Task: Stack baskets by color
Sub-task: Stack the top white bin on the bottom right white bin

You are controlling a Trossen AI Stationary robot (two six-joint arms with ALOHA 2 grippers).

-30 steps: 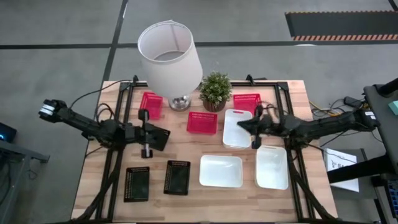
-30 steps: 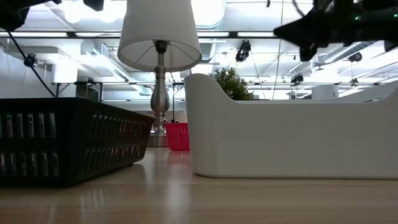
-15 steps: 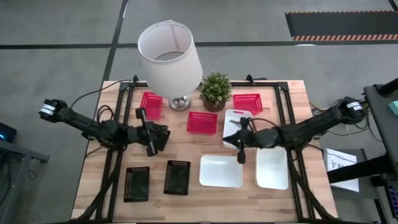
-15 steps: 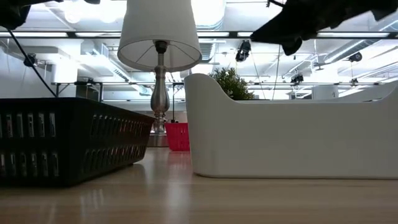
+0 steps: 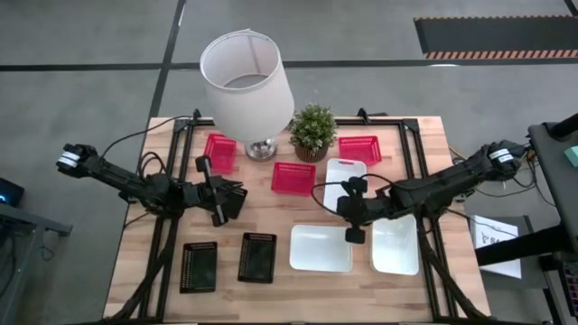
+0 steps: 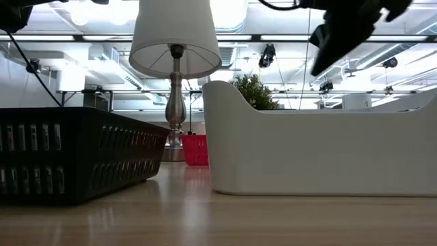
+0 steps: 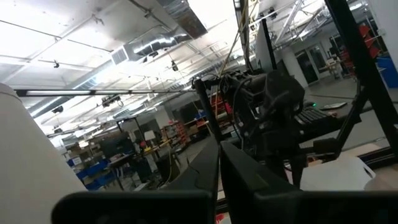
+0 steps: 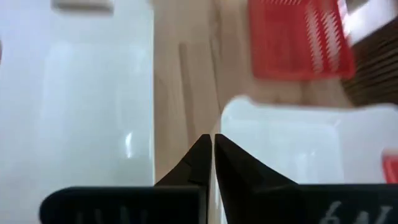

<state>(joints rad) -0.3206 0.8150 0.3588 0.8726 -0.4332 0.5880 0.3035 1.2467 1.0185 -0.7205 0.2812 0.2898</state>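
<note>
From overhead, the right hand [image 5: 353, 236] hovers with its fingers pressed together, empty, over the gap between the front-middle white basket and the white one behind it. Its wrist view shows bare wood there, with a red basket [image 8: 300, 40] beyond. The left hand [image 5: 218, 219], also pinched shut, waits left of centre. Two black baskets [image 5: 200, 266] [image 5: 257, 257] sit front-left; the low view shows basket walls, with the lamp and plant beyond.
</note>
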